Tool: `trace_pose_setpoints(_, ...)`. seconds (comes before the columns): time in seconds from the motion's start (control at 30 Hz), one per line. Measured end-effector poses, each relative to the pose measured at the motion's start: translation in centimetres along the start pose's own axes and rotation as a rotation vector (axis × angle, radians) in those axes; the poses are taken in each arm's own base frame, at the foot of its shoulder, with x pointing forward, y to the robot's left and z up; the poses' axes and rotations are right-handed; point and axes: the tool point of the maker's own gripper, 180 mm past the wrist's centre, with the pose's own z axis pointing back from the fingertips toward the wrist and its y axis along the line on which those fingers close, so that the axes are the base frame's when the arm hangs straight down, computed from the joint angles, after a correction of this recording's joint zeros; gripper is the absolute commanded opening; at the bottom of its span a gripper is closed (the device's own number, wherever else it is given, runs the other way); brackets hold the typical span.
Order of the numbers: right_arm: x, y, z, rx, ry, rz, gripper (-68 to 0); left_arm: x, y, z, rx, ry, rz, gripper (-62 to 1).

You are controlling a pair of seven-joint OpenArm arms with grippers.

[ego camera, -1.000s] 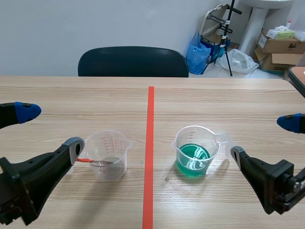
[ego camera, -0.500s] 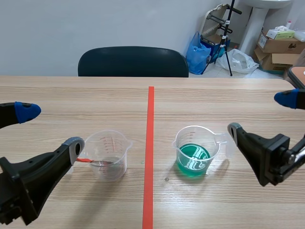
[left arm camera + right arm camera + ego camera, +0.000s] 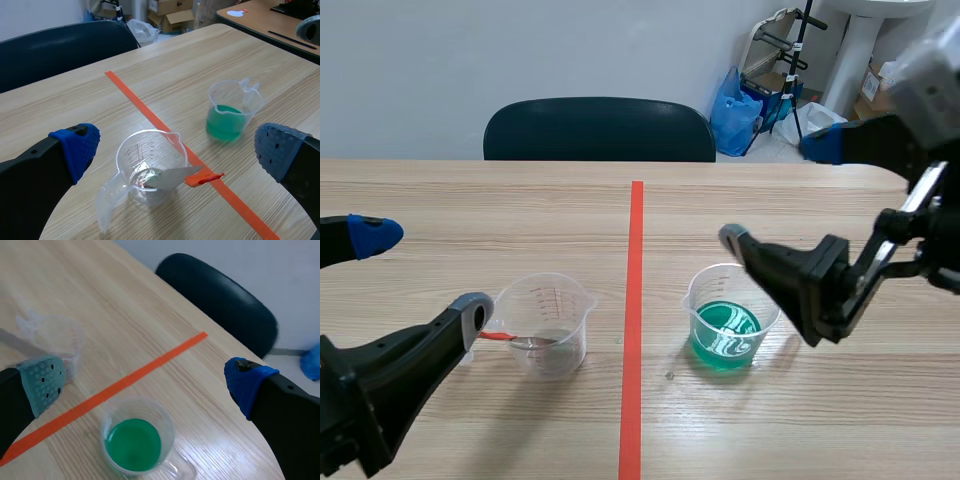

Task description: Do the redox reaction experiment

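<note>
A clear beaker (image 3: 548, 322) stands left of the tape line, with a small metal spoon on a red handle (image 3: 500, 336) resting in it. My left gripper (image 3: 425, 272) hangs open just left of it. In the left wrist view this beaker (image 3: 150, 165) sits ahead of the open gripper (image 3: 177, 150), between its fingers. A second beaker with green liquid (image 3: 728, 320) stands right of the line. My right gripper (image 3: 780, 190) is raised above it and open. The right wrist view looks down on the green beaker (image 3: 136, 442) below the gripper (image 3: 145, 382).
An orange-red tape line (image 3: 635, 330) runs down the middle of the wooden table (image 3: 800, 420). A dark chair (image 3: 600, 128) stands behind the far edge. Boxes and bags (image 3: 880, 95) lie on the floor at the back right.
My right arm has risen and swung left, from beside the green beaker to above it. The left arm and both beakers have stayed put.
</note>
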Motion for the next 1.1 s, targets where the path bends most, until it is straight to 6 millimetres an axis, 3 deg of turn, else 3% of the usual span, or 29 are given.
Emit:
trace_pose_setpoints(0.23, 0.7, 4.7, -2.5, 0.222, 0.003, 0.040, 0.4, 0.3, 1.1, 2.9, 0.037, -0.007, -0.029, 1.4)
trace_pose_setpoints(0.57, 1.4, 10.3, -4.8, 0.431, -0.034, 0.051, 0.4, -3.0, 1.7, 8.1, 0.081, 0.206, -0.149, 1.4)
trace_pose_setpoints(0.73, 0.3, 12.0, -6.4, 0.492, -0.065, 0.048, 0.4, -3.4, 2.0, 9.9, 0.112, 0.248, -0.174, 1.4)
trace_pose_setpoints(0.83, -0.4, 13.1, -7.5, 0.521, -0.082, 0.049, 0.4, -2.4, 2.8, 9.8, 0.141, 0.204, -0.203, 1.4)
trace_pose_setpoints(1.1, -0.1, 13.8, -10.7, 0.462, -0.142, 0.098, 0.4, -4.6, 4.0, 11.6, 0.217, 0.307, -0.226, 1.4)
